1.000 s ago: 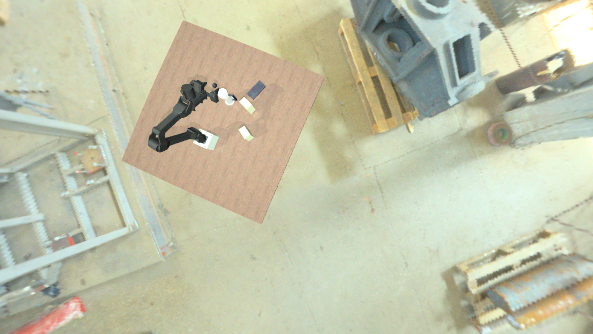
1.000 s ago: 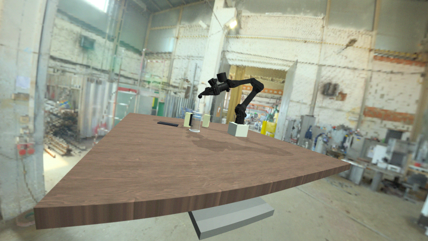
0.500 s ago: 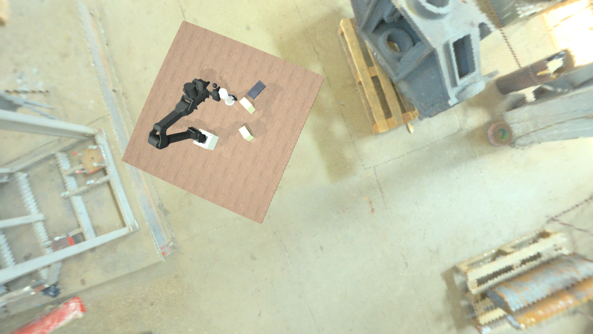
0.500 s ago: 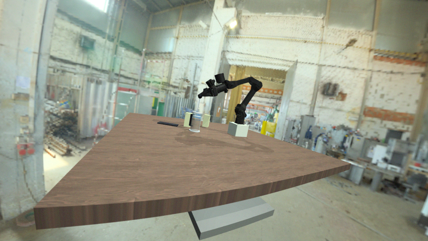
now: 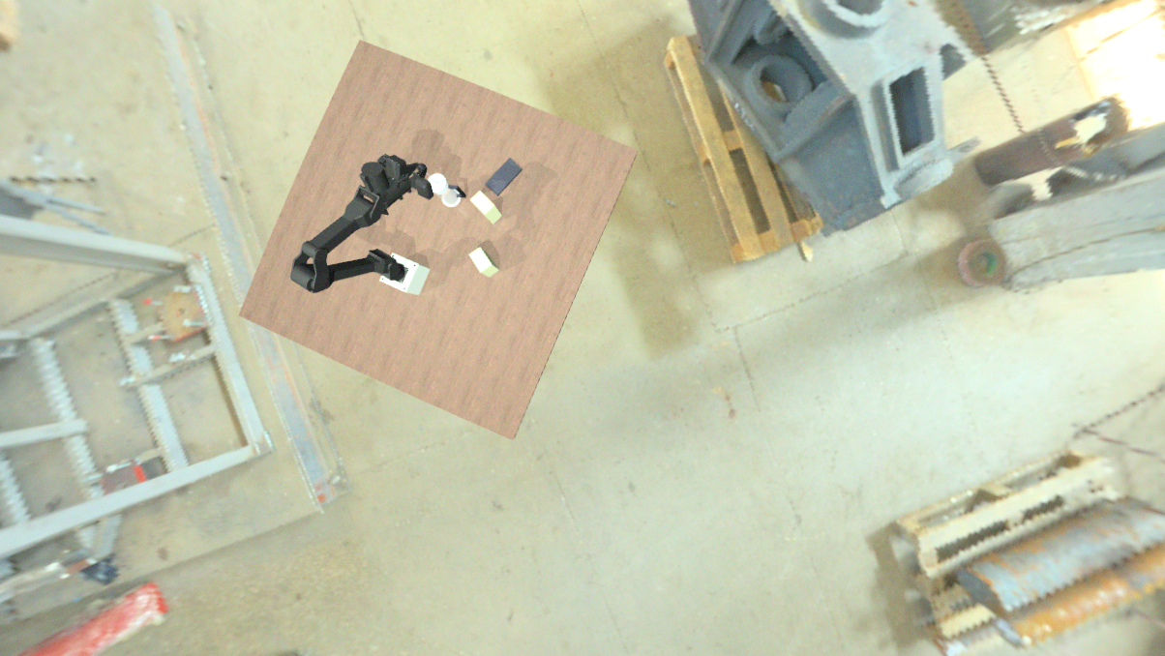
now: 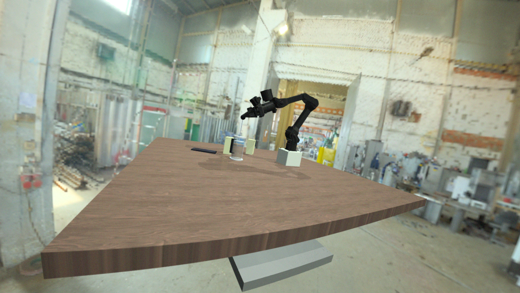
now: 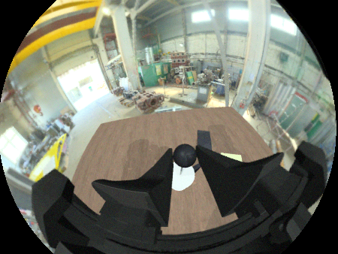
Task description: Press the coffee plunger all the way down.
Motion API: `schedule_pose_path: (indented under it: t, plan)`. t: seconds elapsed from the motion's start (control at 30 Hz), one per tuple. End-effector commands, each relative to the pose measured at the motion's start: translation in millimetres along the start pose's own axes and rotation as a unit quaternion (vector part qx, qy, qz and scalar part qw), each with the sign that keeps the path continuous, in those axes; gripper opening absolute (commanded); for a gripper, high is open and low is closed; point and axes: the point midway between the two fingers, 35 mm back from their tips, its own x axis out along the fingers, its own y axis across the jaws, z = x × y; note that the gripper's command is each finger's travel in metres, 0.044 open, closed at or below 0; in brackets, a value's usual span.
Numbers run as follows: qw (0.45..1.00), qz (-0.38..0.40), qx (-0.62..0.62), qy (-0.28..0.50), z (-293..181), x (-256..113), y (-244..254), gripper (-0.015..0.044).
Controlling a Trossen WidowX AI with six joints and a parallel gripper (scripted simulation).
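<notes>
The coffee press (image 5: 437, 184) (image 6: 238, 148) (image 7: 183, 181) stands upright on the table, a clear glass cylinder with a white lid and a dark side handle (image 5: 461, 192). Its thin plunger rod (image 6: 240, 128) rises well above the lid, so the plunger is up. The round black knob (image 7: 185, 155) tops the rod. My gripper (image 6: 244, 116) (image 7: 184, 149) comes in from the side, tilted a little downward, high above the lid. In the wrist view its two fingertips flank the knob closely, shut on it. The knob partly hides the lid and rod there.
A dark flat slab (image 5: 503, 175) (image 6: 203, 150) (image 7: 204, 139) lies beyond the press. One pale block (image 5: 486, 206) (image 6: 227, 145) stands close to the handle side; another (image 5: 483, 262) (image 6: 250, 146) stands farther off. My arm's white base (image 6: 289, 157) is on the same wooden table (image 5: 522, 358) (image 6: 218, 203).
</notes>
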Motion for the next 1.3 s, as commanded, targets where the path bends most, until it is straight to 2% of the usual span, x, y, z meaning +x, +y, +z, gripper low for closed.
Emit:
schedule_pose_path:
  t: [0.0, 1.27]
  plan:
    - [1.0, 0.0, 0.002, 0.002, -1.0, 1.2, -0.1, 0.0119]
    - [1.0, 0.0, 0.002, 0.002, -46.3, 39.7, -0.1, 0.0119]
